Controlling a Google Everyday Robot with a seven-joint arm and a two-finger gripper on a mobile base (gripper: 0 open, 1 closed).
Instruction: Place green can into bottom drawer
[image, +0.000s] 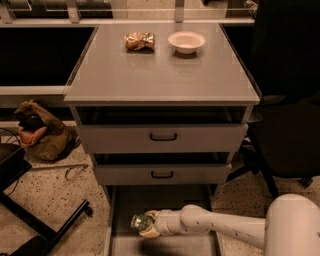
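The bottom drawer (165, 197) stands pulled out below the cabinet, a long flat grey tray with low side walls. My gripper (146, 223) is inside it near the left front, at the end of my white arm that reaches in from the lower right. It is shut on the green can (139, 220), a small shiny green and silver can that sticks out to the left of the fingers, held low over the drawer floor.
Two shallower drawers with black handles (163, 136) sit above. On the cabinet top lie a gold-brown foil packet (139, 41) and a white bowl (186, 42). A brown bag (40, 131) and black stand legs are on the floor at left; a dark chair (287, 120) stands at right.
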